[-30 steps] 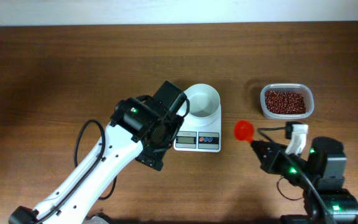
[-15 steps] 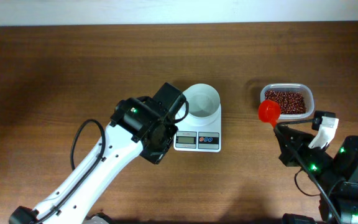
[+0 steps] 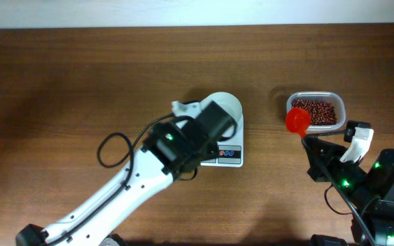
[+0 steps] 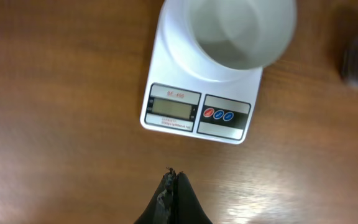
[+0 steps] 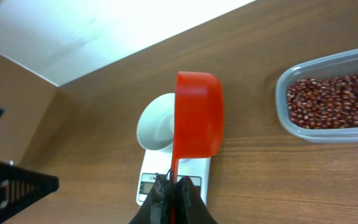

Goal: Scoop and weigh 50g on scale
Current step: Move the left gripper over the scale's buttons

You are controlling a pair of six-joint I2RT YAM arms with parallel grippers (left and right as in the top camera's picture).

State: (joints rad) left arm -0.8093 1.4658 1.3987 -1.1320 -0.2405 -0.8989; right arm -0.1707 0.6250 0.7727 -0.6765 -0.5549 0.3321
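2 blue buttons we are seeing on the white scale (image 4: 194, 118), reddish beans (image 3: 314, 111) at its 3 o'clock; left gripper (image 4: 171, 183) pinching shut, empty; right gripper (image 5: 169, 185) clamping a red scoop (image 5: 197, 115).

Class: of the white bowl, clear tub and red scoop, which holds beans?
The clear rectangular tub, holding reddish-brown beans; the white bowl is empty and the red scoop shows none.

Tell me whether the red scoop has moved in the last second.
Yes: the scoop went rightward, away from the scale, to the left edge of the container.
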